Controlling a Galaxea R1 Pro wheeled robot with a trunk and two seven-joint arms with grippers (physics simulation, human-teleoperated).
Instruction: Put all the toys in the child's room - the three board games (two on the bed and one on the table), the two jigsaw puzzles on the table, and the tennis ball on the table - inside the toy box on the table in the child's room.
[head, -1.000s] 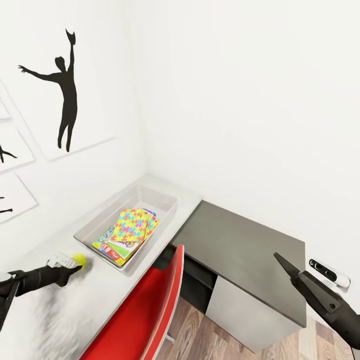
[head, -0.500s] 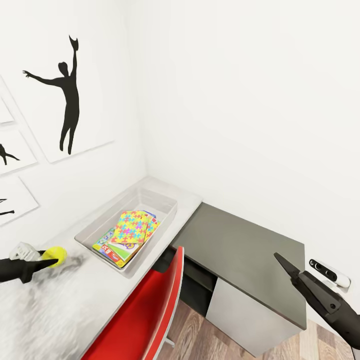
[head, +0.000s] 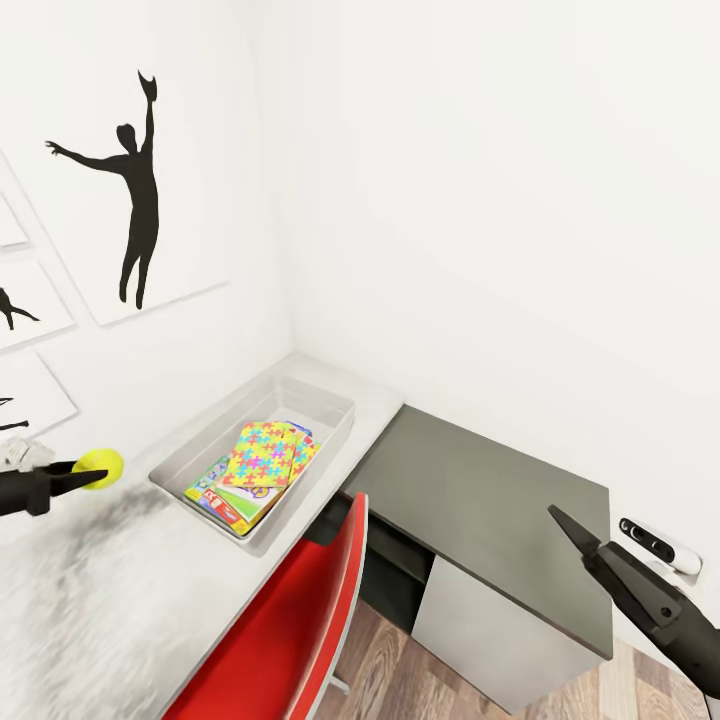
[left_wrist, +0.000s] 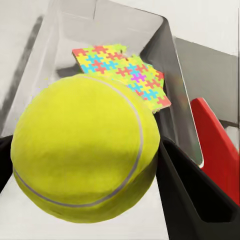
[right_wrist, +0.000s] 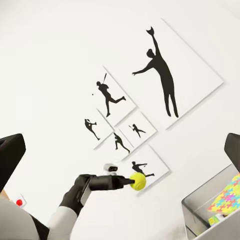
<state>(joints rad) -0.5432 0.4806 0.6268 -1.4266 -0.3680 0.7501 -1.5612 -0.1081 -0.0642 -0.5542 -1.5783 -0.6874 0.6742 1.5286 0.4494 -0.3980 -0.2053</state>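
The left gripper (head: 85, 472) is clamped on the tennis ball (head: 97, 464), holding it in the air above the table (head: 130, 560), near the table's wall edge and just short of the toy box (head: 185, 440); in the left wrist view the ball (left_wrist: 85, 147) sits between the black fingers (left_wrist: 192, 192); the toy box lies along the wall edge toward the far corner of the table, and inside it a jigsaw puzzle (head: 265, 452) rests on top of a board game (head: 222, 492); the right gripper (head: 565, 525) hangs over the right end of the lower dark top (head: 480, 500), fingers spread apart and empty; a red chair (head: 290, 630) stands at the table's front edge.
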